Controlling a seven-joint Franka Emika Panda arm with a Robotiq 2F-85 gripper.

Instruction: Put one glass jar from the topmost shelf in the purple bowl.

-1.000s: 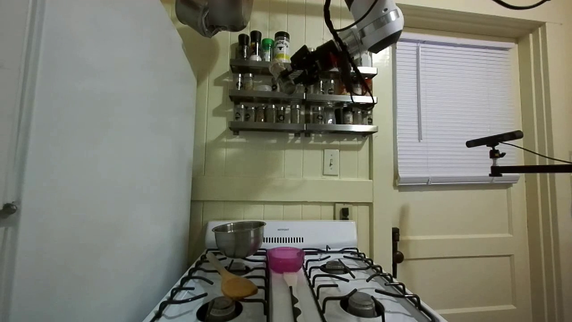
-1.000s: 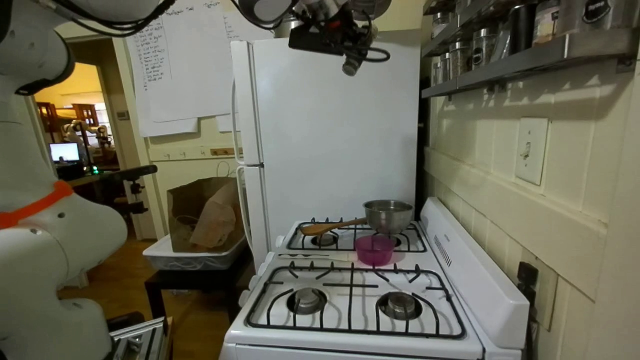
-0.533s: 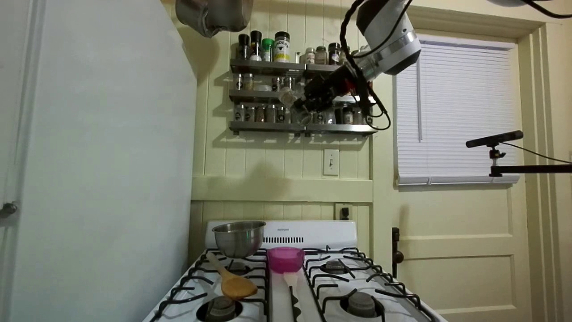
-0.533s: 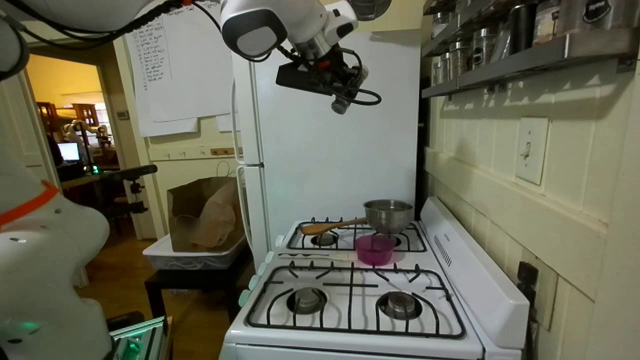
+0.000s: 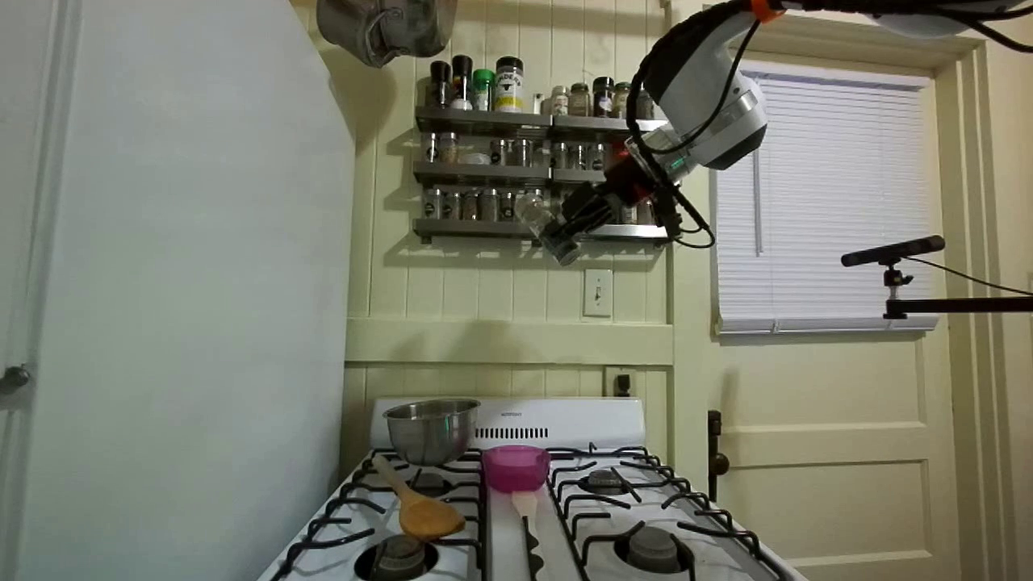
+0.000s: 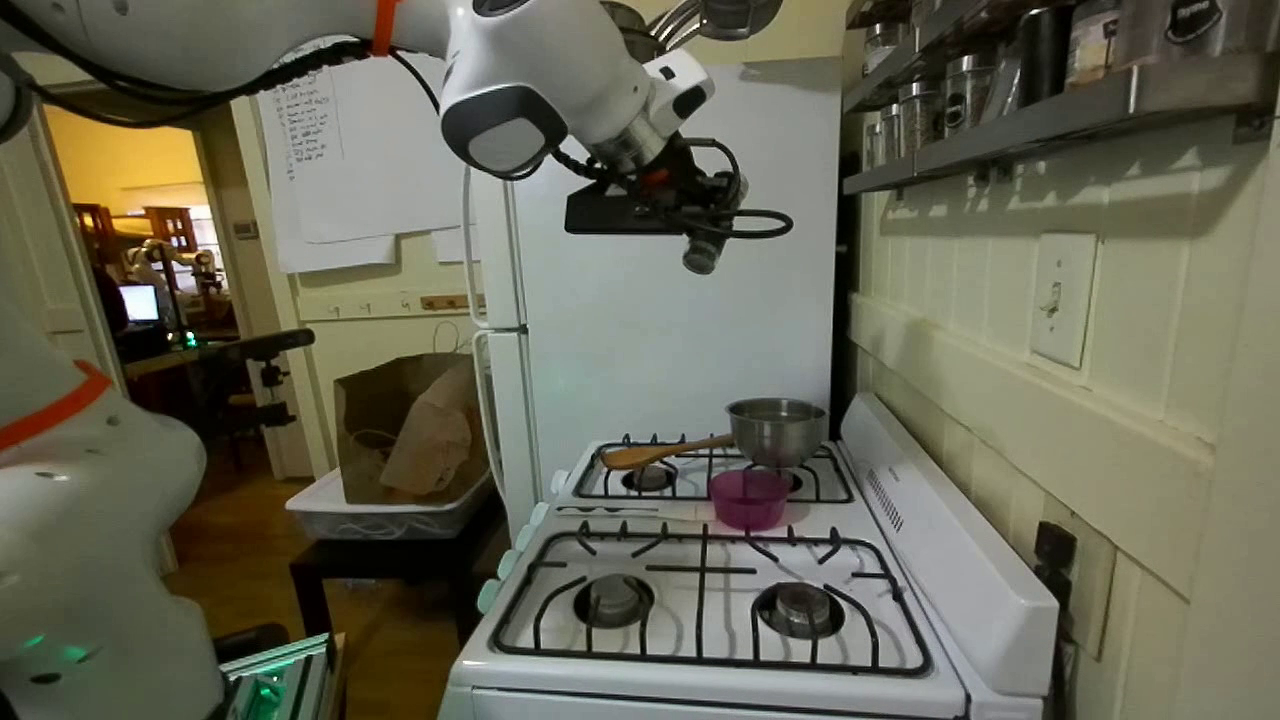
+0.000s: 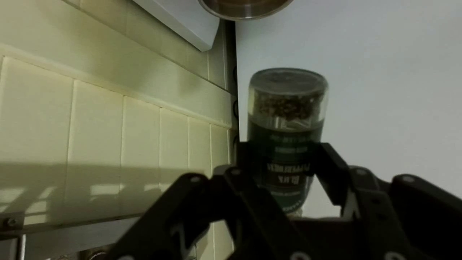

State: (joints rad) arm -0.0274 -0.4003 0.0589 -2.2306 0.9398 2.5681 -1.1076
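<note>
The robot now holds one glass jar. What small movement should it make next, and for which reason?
Probably lower the glass jar toward the purple bowl, without opening the jaws. In the wrist view the jaws are closed on the jar; in both exterior views it hangs tilted, high above the bowl's level, so releasing here would likely mean a fall.

ok so the white stove (image 6: 728,615) has black grates (image 6: 703,570) on top, metal pot (image 5: 432,433) and a wooden spoon (image 5: 430,517) sharing one of them, purple bowl (image 5: 516,470) on the strip (image 5: 504,549) between, pale spatula-ish utensil (image 5: 524,505) right by it. higher up, the topmost shelf (image 5: 484,122) has a row of shakers (image 5: 509,85) and small jars (image 5: 560,102), and two lower shelves (image 5: 484,174) carry more little jars (image 5: 489,206)
</note>
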